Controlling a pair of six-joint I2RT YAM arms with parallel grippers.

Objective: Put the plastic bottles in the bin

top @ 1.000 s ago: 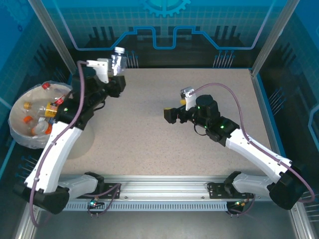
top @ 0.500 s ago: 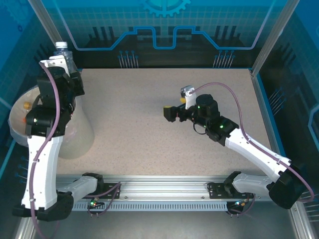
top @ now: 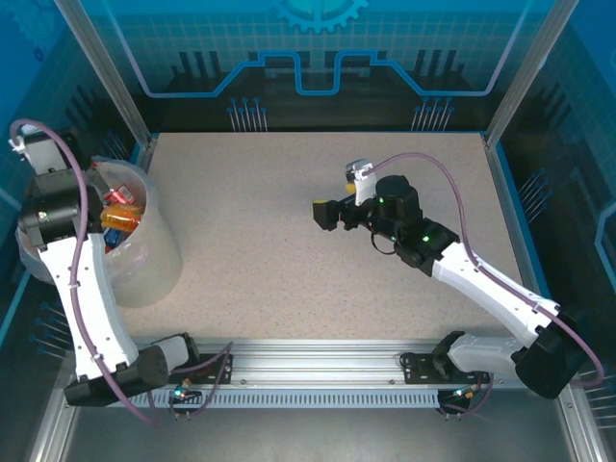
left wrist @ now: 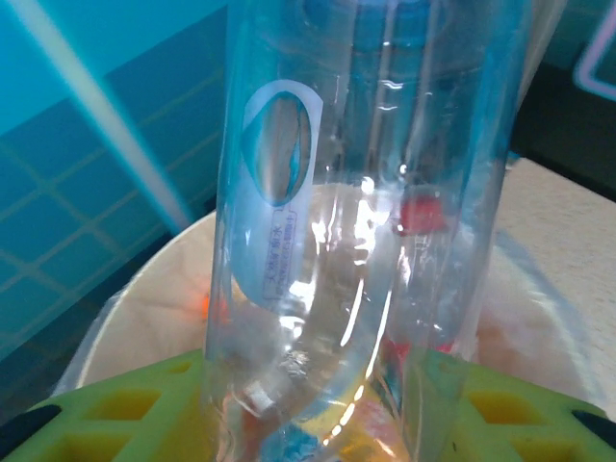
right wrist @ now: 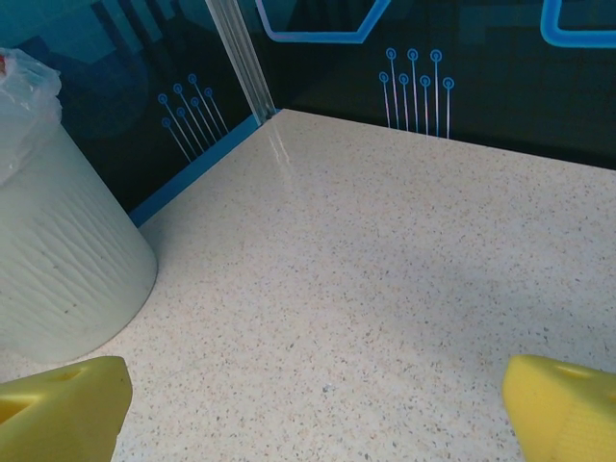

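A clear plastic bottle (left wrist: 366, 192) with a pale blue label stands upright between the yellow-green fingers (left wrist: 125, 404) of my left gripper (left wrist: 318, 409), which is shut on it. Right below it lies the cream-white bin (left wrist: 144, 308), lined with a clear bag. From above, the bin (top: 144, 265) sits at the table's left edge, with orange and red bottles (top: 119, 214) inside and the left arm (top: 77, 260) reaching over it. My right gripper (top: 323, 214) hovers open over the middle of the table, nothing between its yellow fingers (right wrist: 58, 399).
The speckled tabletop (top: 289, 260) stretches between the two arms. The bin's white wall (right wrist: 58, 260) stands to the left of the right gripper. Metal frame posts (top: 106, 67) and blue panels close off the back and sides.
The left arm has swung from the table's back left out to the left, carrying the clear bottle over the bin. The right arm has hardly moved.
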